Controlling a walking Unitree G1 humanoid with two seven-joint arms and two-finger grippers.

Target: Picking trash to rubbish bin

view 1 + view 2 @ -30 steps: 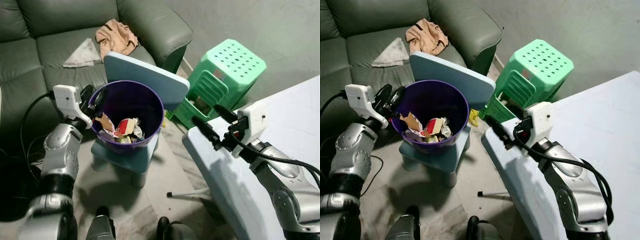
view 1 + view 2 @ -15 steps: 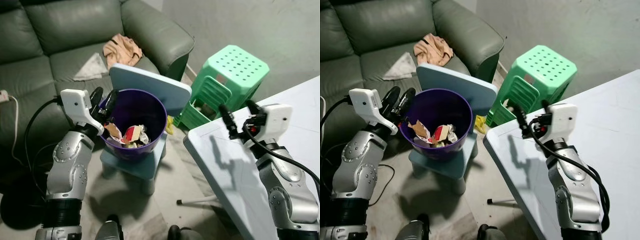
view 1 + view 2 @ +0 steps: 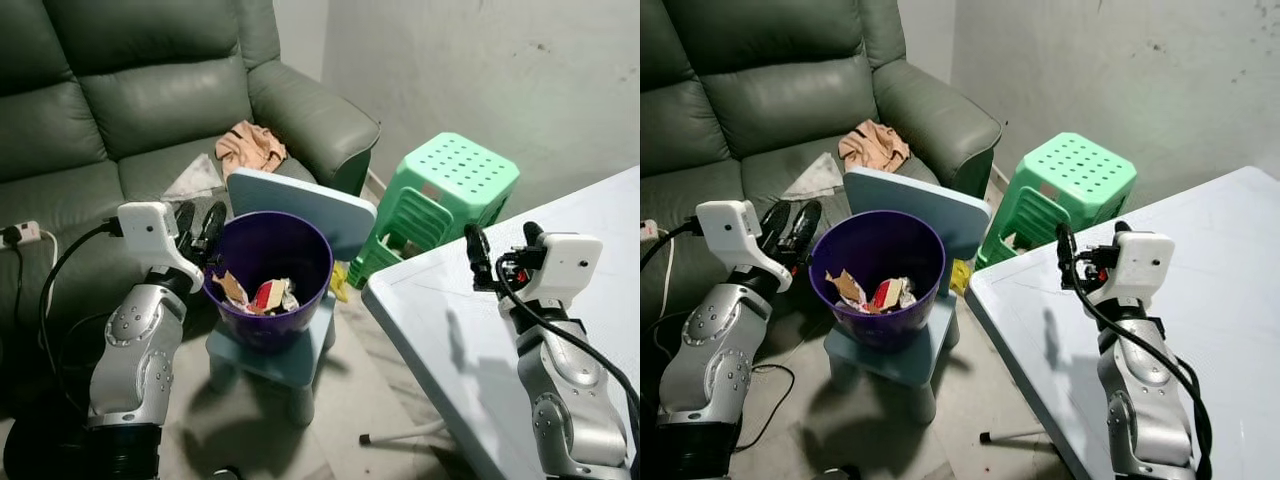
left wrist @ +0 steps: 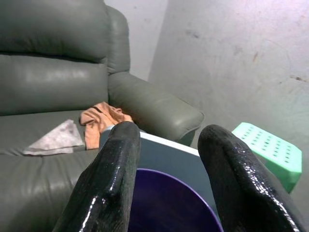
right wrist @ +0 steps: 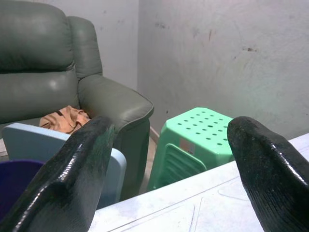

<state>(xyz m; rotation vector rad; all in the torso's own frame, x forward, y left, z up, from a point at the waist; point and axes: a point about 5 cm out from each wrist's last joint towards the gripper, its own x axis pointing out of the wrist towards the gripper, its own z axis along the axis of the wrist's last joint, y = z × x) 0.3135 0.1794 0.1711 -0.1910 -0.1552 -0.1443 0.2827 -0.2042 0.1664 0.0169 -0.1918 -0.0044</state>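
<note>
Our left gripper (image 3: 200, 219) hovers beside the purple bin (image 3: 268, 262), fingers apart and empty; our right gripper (image 3: 500, 243), fingers spread, is over the desk (image 3: 470, 350). A careless swing could topple the bin off its blue chair (image 3: 290, 350).

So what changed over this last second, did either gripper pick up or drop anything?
Neither. The camera tilted up. The right gripper, open and empty, rose from the table's edge to point level. The left gripper, open and empty, stayed beside the purple bin, whose trash lies unchanged.
</note>
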